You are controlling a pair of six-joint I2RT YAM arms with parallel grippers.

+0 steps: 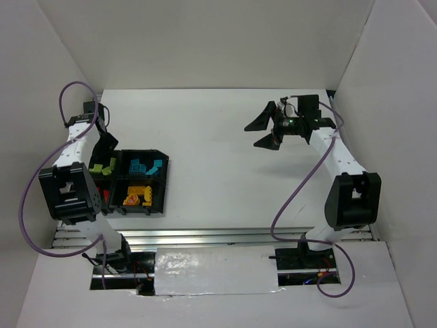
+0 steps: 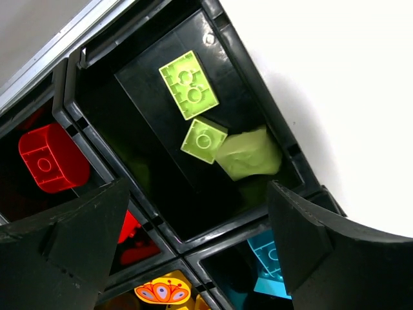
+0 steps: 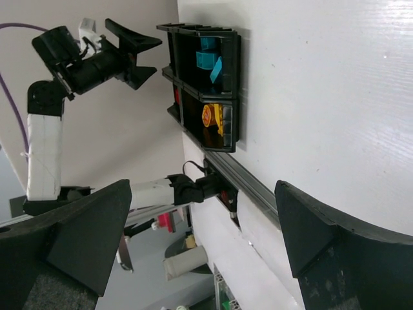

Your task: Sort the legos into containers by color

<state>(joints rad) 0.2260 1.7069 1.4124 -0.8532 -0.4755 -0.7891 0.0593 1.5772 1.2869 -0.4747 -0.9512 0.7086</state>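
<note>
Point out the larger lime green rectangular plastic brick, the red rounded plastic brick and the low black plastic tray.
Larger lime brick (image 2: 189,85): left wrist view, studded top.
Red rounded brick (image 2: 51,158): left wrist view, top face.
Tray (image 1: 166,181): top external view, right wall.

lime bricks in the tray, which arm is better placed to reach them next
Left. The left gripper hangs open directly over the lime bricks in the tray; the right gripper, also open, is far across the table.
</note>
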